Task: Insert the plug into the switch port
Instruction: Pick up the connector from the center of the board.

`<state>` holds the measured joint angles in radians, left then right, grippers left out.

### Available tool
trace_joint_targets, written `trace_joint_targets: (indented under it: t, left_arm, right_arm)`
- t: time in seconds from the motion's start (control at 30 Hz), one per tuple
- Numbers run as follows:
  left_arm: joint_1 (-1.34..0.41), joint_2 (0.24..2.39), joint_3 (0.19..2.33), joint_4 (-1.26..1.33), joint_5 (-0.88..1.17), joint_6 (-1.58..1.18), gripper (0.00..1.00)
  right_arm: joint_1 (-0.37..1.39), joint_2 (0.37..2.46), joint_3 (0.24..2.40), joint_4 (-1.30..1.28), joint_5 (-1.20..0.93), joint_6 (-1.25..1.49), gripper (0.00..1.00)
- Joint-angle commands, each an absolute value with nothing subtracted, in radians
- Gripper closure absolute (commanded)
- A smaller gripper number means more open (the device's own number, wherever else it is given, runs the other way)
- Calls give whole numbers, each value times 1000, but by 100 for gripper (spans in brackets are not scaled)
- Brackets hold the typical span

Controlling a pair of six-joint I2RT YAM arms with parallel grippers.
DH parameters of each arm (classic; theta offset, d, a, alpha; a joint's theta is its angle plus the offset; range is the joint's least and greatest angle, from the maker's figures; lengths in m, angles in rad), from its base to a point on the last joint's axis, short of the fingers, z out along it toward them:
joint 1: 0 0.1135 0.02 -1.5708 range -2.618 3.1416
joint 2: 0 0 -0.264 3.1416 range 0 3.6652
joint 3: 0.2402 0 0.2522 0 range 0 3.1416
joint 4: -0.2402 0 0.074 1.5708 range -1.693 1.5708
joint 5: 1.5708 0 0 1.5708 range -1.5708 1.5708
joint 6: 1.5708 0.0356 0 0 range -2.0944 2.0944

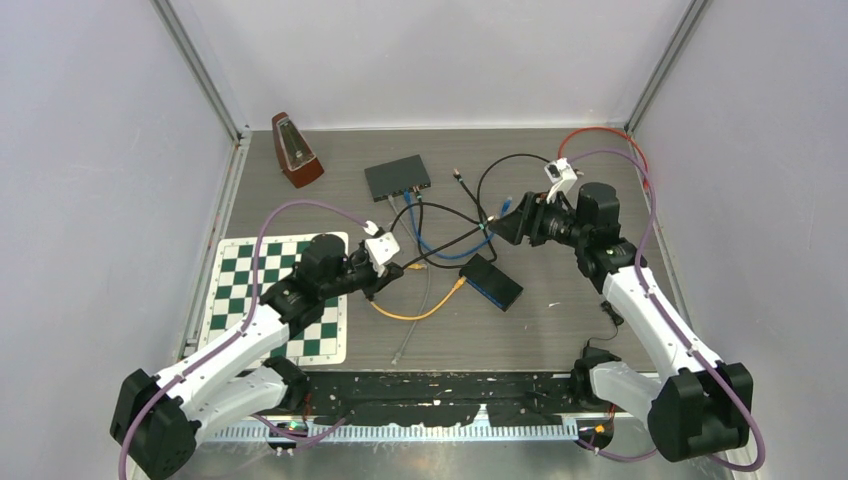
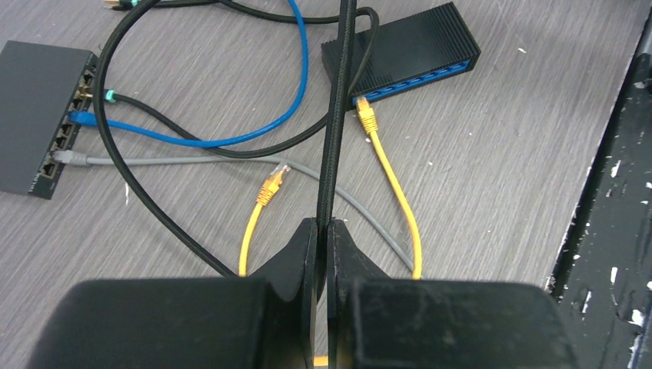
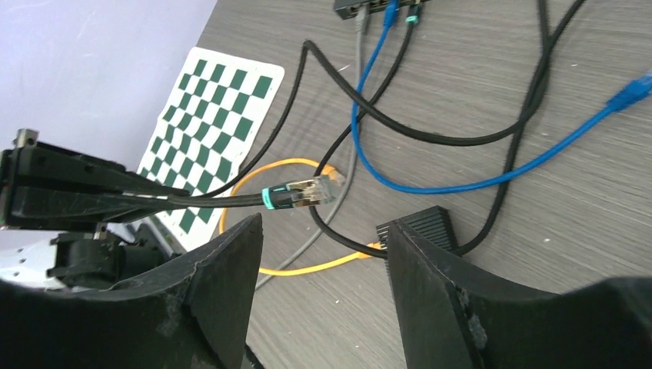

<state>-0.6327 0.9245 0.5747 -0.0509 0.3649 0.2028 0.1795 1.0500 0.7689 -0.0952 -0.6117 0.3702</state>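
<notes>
Left pincer (image 2: 324, 231) pressed together on the black cable (image 2: 332, 138). The plug (image 3: 311, 190) juts out in the air above the table (image 1: 560, 330), apart from the near switch (image 1: 490, 282). Right pincer (image 3: 323, 225) spread, empty, facing the plug. We judge it should close squarely on the plug body, latch left free, before the left lets go.

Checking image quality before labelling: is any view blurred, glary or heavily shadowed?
Top external view: even, soft light, faint shadows, no glare on the grey wood-grain table. Left wrist view: the black braided cable sharp, the shut left gripper dark and soft up close. Right wrist view: the clear teal-banded plug sharp, the open right gripper dark, slightly soft.
</notes>
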Motion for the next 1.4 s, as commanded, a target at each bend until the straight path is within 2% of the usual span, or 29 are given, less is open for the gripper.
trace_joint_targets:
  t: [0.0,0.2,0.43,0.63,0.7,0.83,0.93,1.0,1.03,1.17,1.2,1.37]
  left_arm:
    - [-626,909,572,-39,426,164,100]
    - [-627,904,567,-46,450,154,100]
    - [-623,897,568,-56,447,157,100]
    - [-617,901,565,-43,458,152,100]
    - [-617,902,566,-42,462,152,100]
    - [-616,900,561,-34,459,150,100]
    - [-615,901,560,-32,452,149,100]
    - [-615,905,558,-29,438,149,100]
    - [-614,906,560,-21,431,150,98]
    - [-614,909,572,61,386,139,62]
    - [-614,916,582,85,391,141,56]
    - [-622,1014,689,145,463,147,51]
  right_arm:
    - [174,1058,800,-6,-726,395,33]
    - [145,1103,785,115,-801,411,32]
    - [130,1146,753,246,-873,529,44]
    - [130,1155,707,289,-873,572,39]
    - [130,1158,700,290,-873,573,42]
    - [130,1158,686,315,-871,599,60]
    - [130,1155,677,335,-862,635,77]
    - [130,1148,666,353,-854,662,84]
    - [131,1145,655,367,-845,674,85]
    - [140,1121,615,384,-802,728,94]
    - [149,1112,609,369,-790,729,94]
    - [194,1075,552,377,-681,782,94]
